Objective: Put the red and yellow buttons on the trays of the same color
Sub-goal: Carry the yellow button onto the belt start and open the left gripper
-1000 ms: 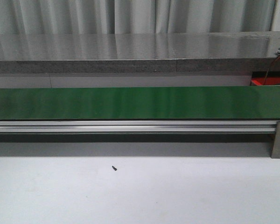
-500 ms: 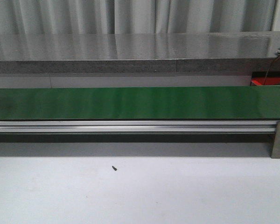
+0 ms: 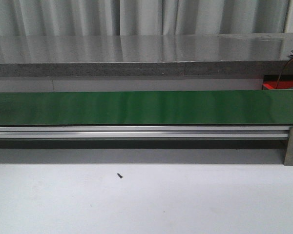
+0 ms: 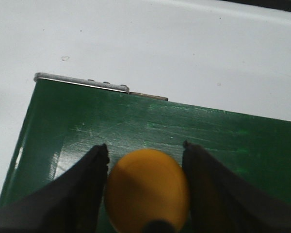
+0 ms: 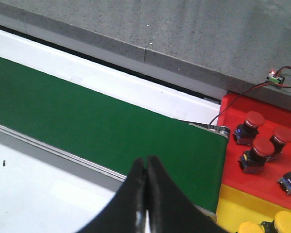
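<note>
Yellow button (image 4: pixel 147 187) sits clamped between your left gripper (image 4: pixel 145 160) fingers over the green belt (image 4: pixel 223 141), so release it next onto the belt; right gripper (image 5: pixel 146 165) is closed, empty; no legible writing.

Even, soft overhead light; pale glare streaks the long green conveyor belt (image 3: pixel 146 107). The round yellow button (image 4: pixel 147 188) beside the lens is blurred, its edges soft.
</note>
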